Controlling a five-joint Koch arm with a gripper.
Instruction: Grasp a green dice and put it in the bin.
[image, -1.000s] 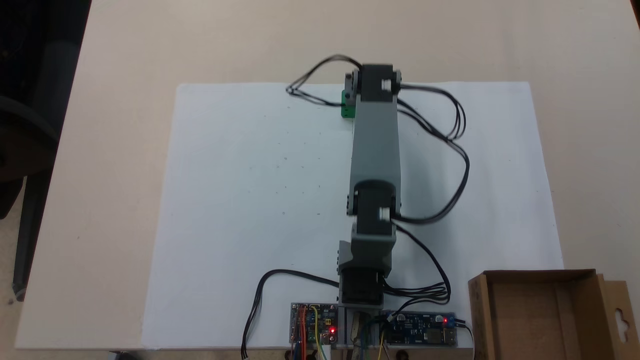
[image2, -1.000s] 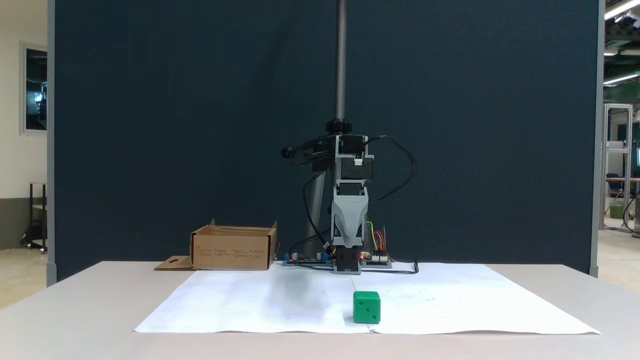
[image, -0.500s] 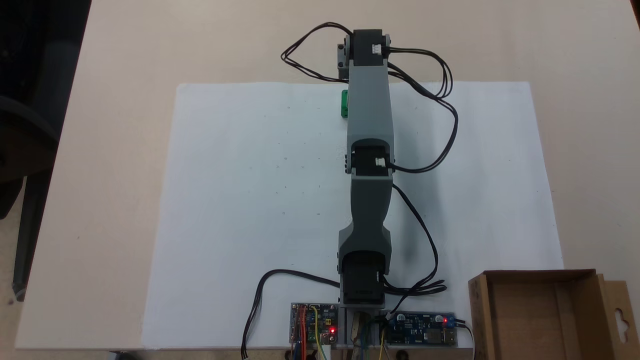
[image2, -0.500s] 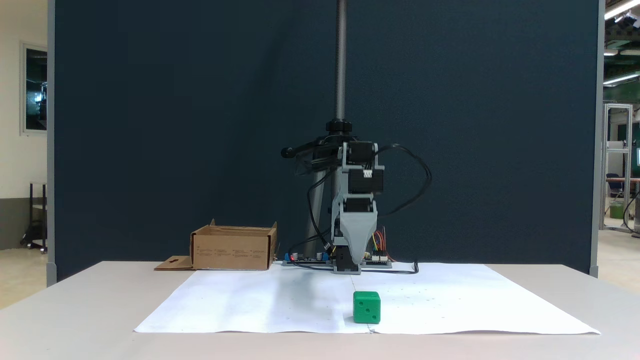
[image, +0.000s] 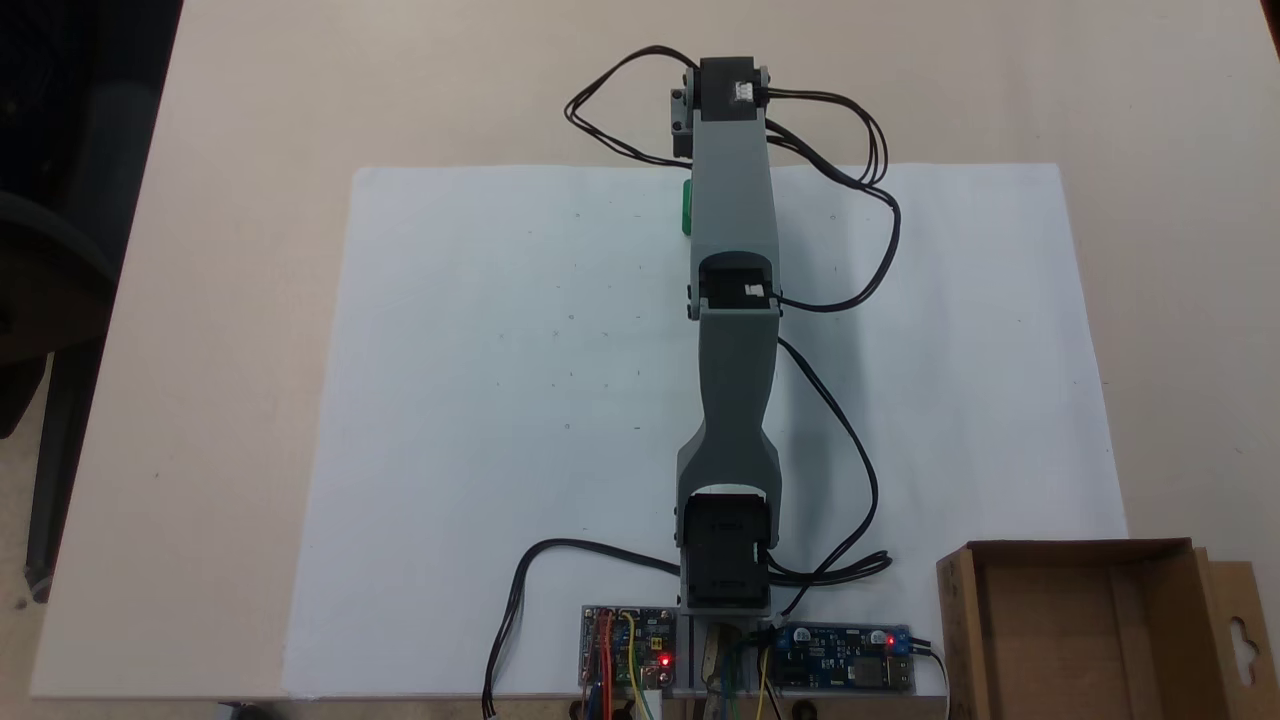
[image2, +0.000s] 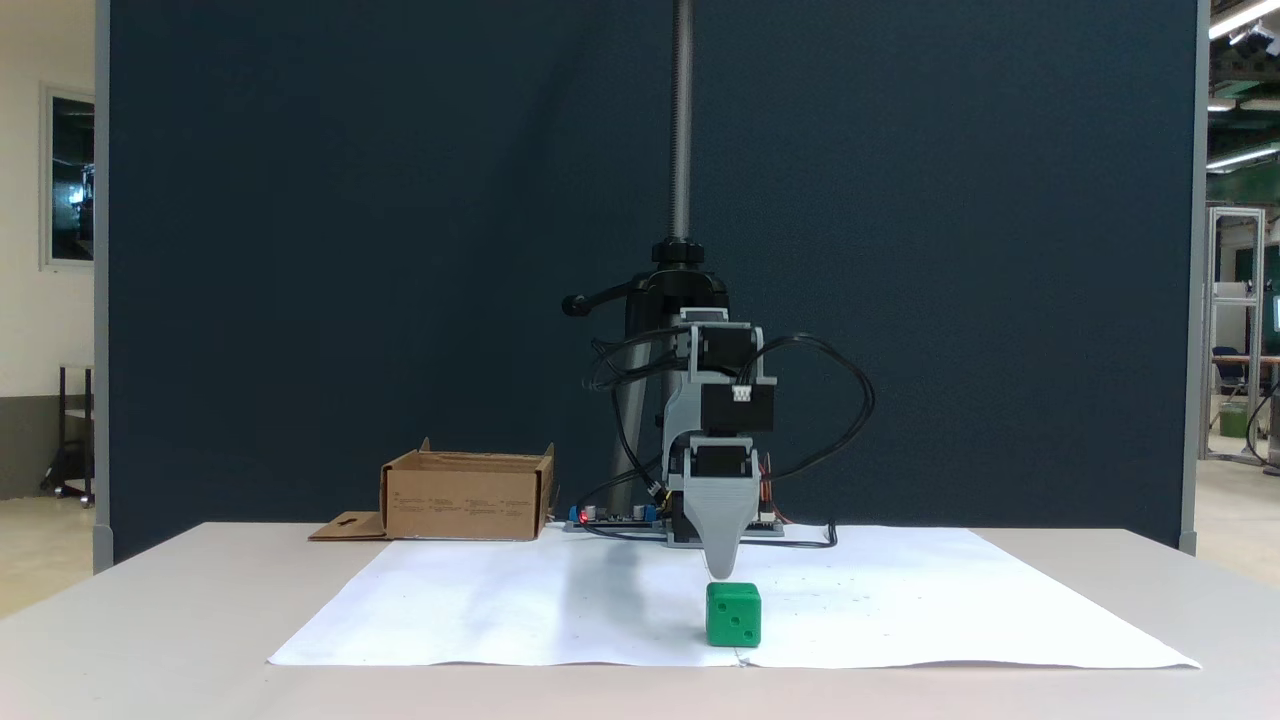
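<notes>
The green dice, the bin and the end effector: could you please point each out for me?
green dice (image2: 733, 614), fixed view, pipped front face.
bin (image: 1060, 550), fixed view, far wall's rim.
end effector (image2: 722, 572), fixed view, grey tip just above the dice.

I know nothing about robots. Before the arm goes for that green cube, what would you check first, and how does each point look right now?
1. Dice flat on the paper, nothing beside it: ok.
2. Gripper above the dice, tip just over its top, a little left of its middle in the side view: ok.
3. Jaws open wide enough: cannot tell, one tip shows.
4. Dice not yet held: ok, it rests on the paper.
5. Bin open side up and empty: ok.
6. Cables away from the dice: ok.
</notes>
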